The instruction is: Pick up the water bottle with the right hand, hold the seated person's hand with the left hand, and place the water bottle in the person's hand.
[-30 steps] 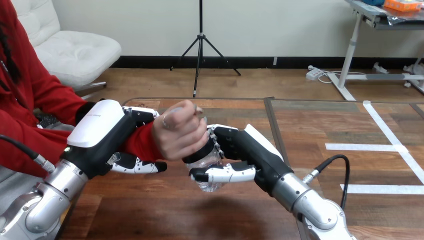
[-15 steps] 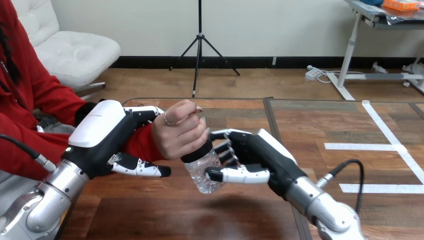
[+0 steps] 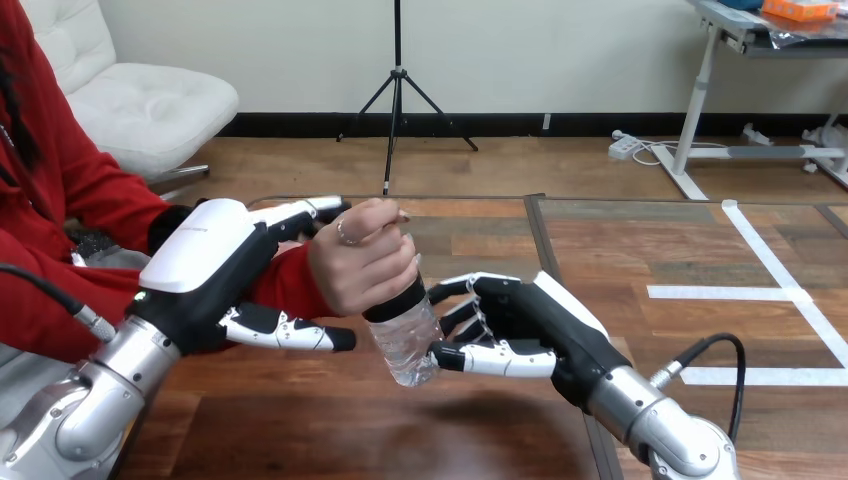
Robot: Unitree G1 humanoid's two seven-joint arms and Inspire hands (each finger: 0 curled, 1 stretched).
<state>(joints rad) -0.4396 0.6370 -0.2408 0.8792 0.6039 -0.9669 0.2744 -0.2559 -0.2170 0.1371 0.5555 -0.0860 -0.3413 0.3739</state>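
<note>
The person's hand (image 3: 362, 265) is closed round the top of a clear water bottle (image 3: 406, 346) with a dark band, holding it above the table. My right hand (image 3: 520, 325) is just right of the bottle, open with its fingers spread; its thumb tip is at the bottle's side, and I cannot tell whether it touches. My left hand (image 3: 205, 265) is at the person's red-sleeved wrist (image 3: 285, 285). Its fingers reach out straight over the wrist and its thumb lies straight under it, so it is open.
The wooden table (image 3: 400, 430) runs on under both arms. A dark seam (image 3: 548, 255) splits its top right of the middle. White tape lines (image 3: 790, 295) mark the right part.
My right hand has let go of the bottle and drawn back to the right. The left hand's fingers have straightened off the wrist. The person's hand keeps the bottle, at about the same height.
</note>
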